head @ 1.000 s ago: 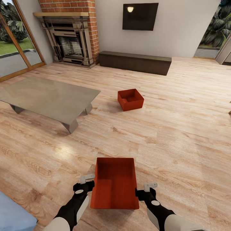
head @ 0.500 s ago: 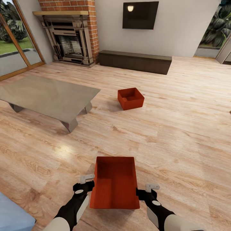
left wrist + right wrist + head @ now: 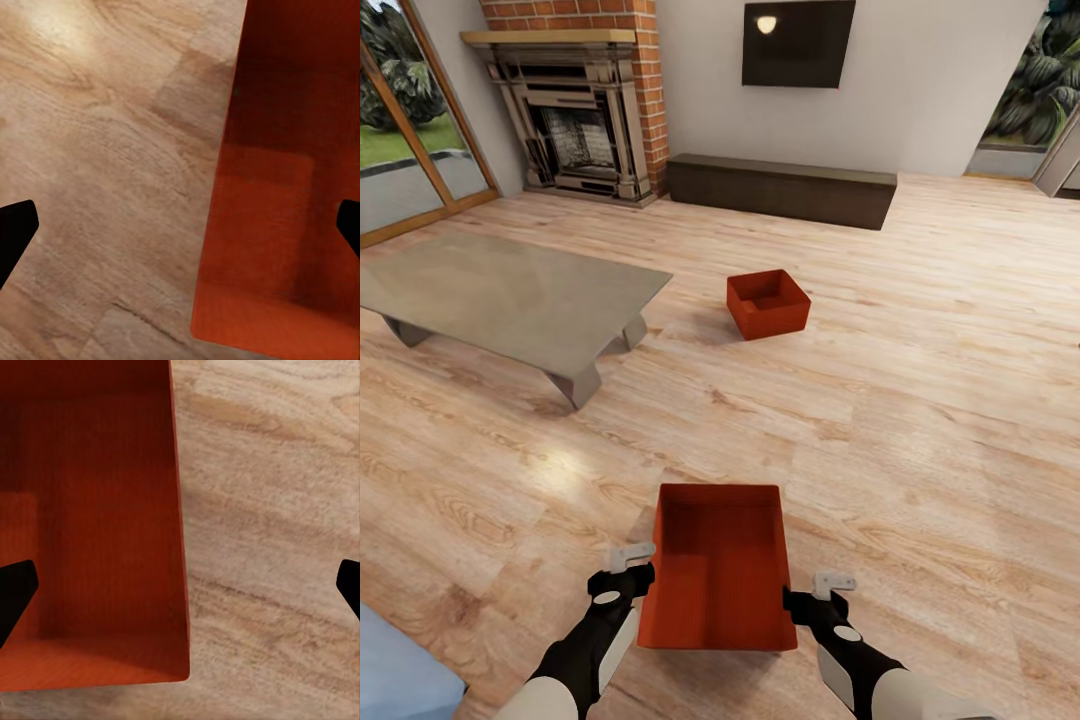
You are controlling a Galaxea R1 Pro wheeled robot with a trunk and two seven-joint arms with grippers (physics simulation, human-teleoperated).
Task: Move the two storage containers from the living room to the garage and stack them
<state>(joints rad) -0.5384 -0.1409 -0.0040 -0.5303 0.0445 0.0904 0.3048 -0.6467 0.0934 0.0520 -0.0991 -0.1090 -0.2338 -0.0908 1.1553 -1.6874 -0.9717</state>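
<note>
Head view shows the living room, with a red-orange box (image 3: 715,570) standing between the two arms on the wood plank floor (image 3: 920,420). The left gripper (image 3: 622,572) sits against the box's left wall and the right gripper (image 3: 822,592) against its right wall, but the box is not held yet. In the left wrist view the two dark fingertips (image 3: 15,236) stand wide apart, one over the floor and one inside the box (image 3: 281,187), with the box wall between them; the jaws are spread, not pinching. The right wrist view gives the same picture: fingertips (image 3: 13,592) far apart, the box (image 3: 90,517) wall between them, jaws spread.

The second box (image 3: 767,304) rests on the floor farther ahead, just beyond the right end of the low grey table (image 3: 500,295) and well apart from the near one. Behind stand the brick fireplace (image 3: 575,100), a long dark bench (image 3: 780,190) along the wall, and a black TV (image 3: 797,42). A blue sofa corner (image 3: 400,675) shows at the near left.
</note>
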